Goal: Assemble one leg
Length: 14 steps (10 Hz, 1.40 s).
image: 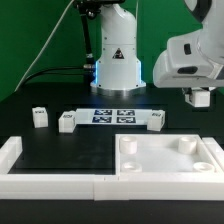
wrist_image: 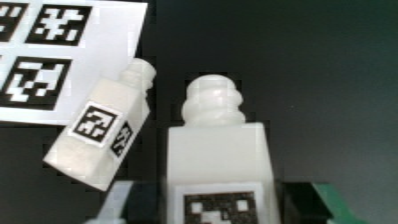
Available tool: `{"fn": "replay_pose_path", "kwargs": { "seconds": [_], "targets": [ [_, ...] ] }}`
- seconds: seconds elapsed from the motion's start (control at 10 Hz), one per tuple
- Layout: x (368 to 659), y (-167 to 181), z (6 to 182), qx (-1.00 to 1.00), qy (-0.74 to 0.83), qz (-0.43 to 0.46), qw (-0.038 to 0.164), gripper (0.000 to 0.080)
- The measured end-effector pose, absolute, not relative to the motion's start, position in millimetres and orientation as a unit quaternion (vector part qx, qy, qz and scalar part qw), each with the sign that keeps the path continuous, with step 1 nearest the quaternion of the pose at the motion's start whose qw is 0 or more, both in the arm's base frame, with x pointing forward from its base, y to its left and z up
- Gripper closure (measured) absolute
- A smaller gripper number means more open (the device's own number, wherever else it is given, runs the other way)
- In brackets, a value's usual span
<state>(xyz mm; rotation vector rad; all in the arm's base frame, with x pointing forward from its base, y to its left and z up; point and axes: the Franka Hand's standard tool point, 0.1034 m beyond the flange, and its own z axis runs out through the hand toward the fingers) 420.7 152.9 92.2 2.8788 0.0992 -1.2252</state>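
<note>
White plastic sits between the fingers of the arm's pale two-finger gripper (image: pixel 200 97), which hangs above the black table (image: pixel 60 150), out past the marker board's end on the exterior view's right. Its jaws look pressed onto a small white cuboid plastic leg (wrist_image: pixel 221 165) with a black-and-white square tag. The leg is held by its body, so the ribbed tip points away from the wrist and is free to enter a hole. A second leg (wrist_image: pixel 103 122) lies tilted just beside that same end of the thin flat white marker board (wrist_image: pixel 50 55), apart from the held one. A third leg (image: pixel 67 121) lies just past the board's other end, and a fourth leg (image: pixel 40 117) lies farther out. Nearer the exterior camera than the board lies a large white square panel (image: pixel 168 160) with corner holes. Judging by the task, one of those holes is where the held leg belongs.
</note>
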Motion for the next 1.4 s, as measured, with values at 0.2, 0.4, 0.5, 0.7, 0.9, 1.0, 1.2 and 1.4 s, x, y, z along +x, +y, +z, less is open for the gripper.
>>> {"fn": "replay_pose_path", "kwargs": {
  "seconds": [0.2,0.4,0.5,0.7,0.9,1.0,1.2,1.4],
  "targets": [
    [428.3,155.3,90.2,0.93,0.034,-0.365,0.001,0.0512],
    [427.6,155.0,88.3,0.932,0.033,-0.361,0.0,0.0512],
    [439.4,158.2,84.9,0.952,0.032,-0.305,-0.007,0.0512],
    [438.2,147.6,84.9,0.983,0.022,-0.183,-0.016,0.0512],
    [455.1,143.9,87.3,0.995,0.018,-0.093,-0.026,0.0511],
    [457.3,142.8,91.4,0.999,0.018,-0.038,-0.032,0.0511],
    [471.7,142.2,100.4,0.998,0.026,0.05,-0.04,0.0511],
    [477.7,147.0,106.8,0.989,0.04,0.13,-0.051,0.0511]
  ]
}}
